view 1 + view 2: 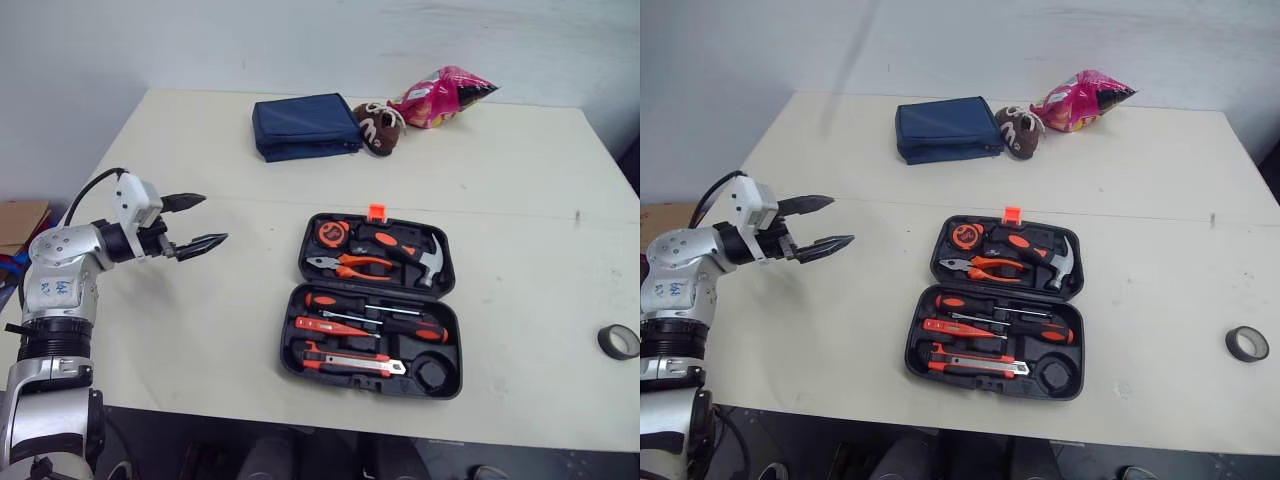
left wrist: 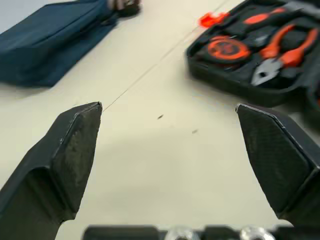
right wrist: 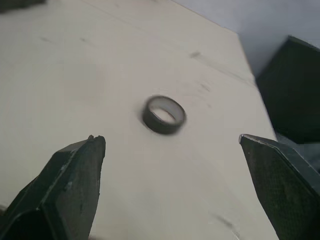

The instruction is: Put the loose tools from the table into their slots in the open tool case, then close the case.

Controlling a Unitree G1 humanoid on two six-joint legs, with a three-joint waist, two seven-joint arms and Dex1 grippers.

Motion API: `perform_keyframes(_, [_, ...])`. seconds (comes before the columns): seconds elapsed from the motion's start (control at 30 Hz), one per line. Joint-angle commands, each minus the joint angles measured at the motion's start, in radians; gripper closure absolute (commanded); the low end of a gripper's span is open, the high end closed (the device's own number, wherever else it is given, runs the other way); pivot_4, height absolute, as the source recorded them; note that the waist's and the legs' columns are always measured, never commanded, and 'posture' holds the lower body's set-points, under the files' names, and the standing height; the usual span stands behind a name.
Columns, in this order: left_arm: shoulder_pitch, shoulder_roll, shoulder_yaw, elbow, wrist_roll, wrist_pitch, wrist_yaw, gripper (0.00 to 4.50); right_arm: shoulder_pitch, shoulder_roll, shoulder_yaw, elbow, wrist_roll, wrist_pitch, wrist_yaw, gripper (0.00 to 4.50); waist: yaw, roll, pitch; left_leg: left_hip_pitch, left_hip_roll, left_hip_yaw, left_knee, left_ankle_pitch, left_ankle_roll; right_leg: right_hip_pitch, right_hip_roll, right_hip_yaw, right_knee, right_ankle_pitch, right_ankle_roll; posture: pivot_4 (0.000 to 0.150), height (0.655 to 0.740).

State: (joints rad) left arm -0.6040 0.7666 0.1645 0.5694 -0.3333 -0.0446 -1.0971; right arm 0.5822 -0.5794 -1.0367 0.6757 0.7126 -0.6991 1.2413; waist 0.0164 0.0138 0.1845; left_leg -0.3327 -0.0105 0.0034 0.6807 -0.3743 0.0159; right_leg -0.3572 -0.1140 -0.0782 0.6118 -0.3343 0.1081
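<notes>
open tool case [image 1: 400,347] lies mid-worktop [image 1: 520,180]. loose tape roll [image 1: 619,342] lies well apart, to its right. left gripper [image 1: 213,218]: jaws spread. right wrist view: right gripper [image 3: 171,140], jaws spread, faces the roll.

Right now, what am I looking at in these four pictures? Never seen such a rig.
A humanoid robot with two arms, each ending in a two-fingered claw. Two pictures come from its head camera, looking down at a table; two from its wrist cameras. On the table: an open tool case, a loose tape roll, a pouch and a snack bag. The left claw hovers open left of the case; the right claw, open, faces the tape roll. Neither holds anything.
</notes>
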Motion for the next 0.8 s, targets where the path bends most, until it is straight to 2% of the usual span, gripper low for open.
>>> perform_keyframes(0.03, [0.054, 0.040, 0.048, 0.075, 0.035, -0.087, 0.024, 0.08, 0.063, 0.019, -0.096, 0.130, 0.039, -0.059, -0.058, 0.00, -0.005, 0.001, 0.000, 0.000, 0.000, 0.000, -0.001, 0.000, 0.000, -0.001, 0.000, 0.000, 0.000, 0.000, 0.000, 0.150, 0.7400])
perform_keyframes(0.2, [0.075, 0.070, 0.087, 0.148, 0.049, -0.131, 0.075, 0.08, 0.100, 0.047, -0.121, 0.192, 0.066, -0.090, -0.063, 0.00, -0.017, -0.002, 0.001, 0.001, 0.002, 0.000, 0.000, 0.001, -0.002, 0.000, 0.000, 0.000, 0.002, -0.001, -0.001, 0.150, 0.7400])
perform_keyframes(0.3, [0.116, 0.078, 0.094, 0.115, 0.038, -0.117, 0.059, 0.08, 0.106, 0.061, -0.126, 0.187, 0.085, -0.090, -0.068, 0.00, -0.021, 0.001, 0.000, 0.002, 0.002, 0.000, -0.001, 0.000, -0.003, 0.000, 0.000, 0.002, 0.002, -0.001, -0.002, 0.150, 0.7400])
perform_keyframes(0.43, [0.119, 0.038, 0.092, 0.034, 0.014, -0.089, 0.066, 0.08, 0.091, 0.078, -0.087, 0.117, 0.066, -0.076, -0.110, 0.00, -0.019, 0.003, -0.001, 0.003, 0.002, 0.001, -0.003, -0.001, -0.003, 0.000, -0.001, 0.003, 0.002, -0.001, -0.002, 0.150, 0.7400])
perform_keyframes(0.53, [0.115, 0.016, 0.078, -0.034, 0.005, -0.059, 0.046, 0.08, 0.100, 0.092, -0.049, -0.015, 0.052, -0.018, -0.162, 0.00, -0.018, 0.003, -0.001, 0.003, 0.002, 0.001, -0.002, -0.001, -0.003, -0.001, -0.001, 0.003, 0.003, -0.001, -0.002, 0.150, 0.7400])
perform_keyframes(0.73, [0.118, -0.029, 0.008, -0.276, -0.062, 0.097, -0.033, 0.08, 0.221, 0.083, 0.071, -0.451, -0.057, 0.244, -0.345, 0.00, -0.016, 0.008, -0.002, 0.000, 0.002, 0.002, -0.002, -0.001, -0.003, -0.003, -0.001, 0.003, 0.003, -0.001, -0.002, 0.150, 0.7400])
perform_keyframes(0.8, [0.120, -0.057, -0.043, -0.411, -0.100, 0.174, -0.047, 0.08, 0.263, 0.004, 0.087, -0.594, -0.071, 0.404, -0.396, 0.00, -0.014, 0.010, -0.001, 0.000, 0.002, 0.002, -0.002, -0.001, -0.003, -0.004, 0.000, 0.003, 0.003, -0.001, -0.002, 0.150, 0.7400])
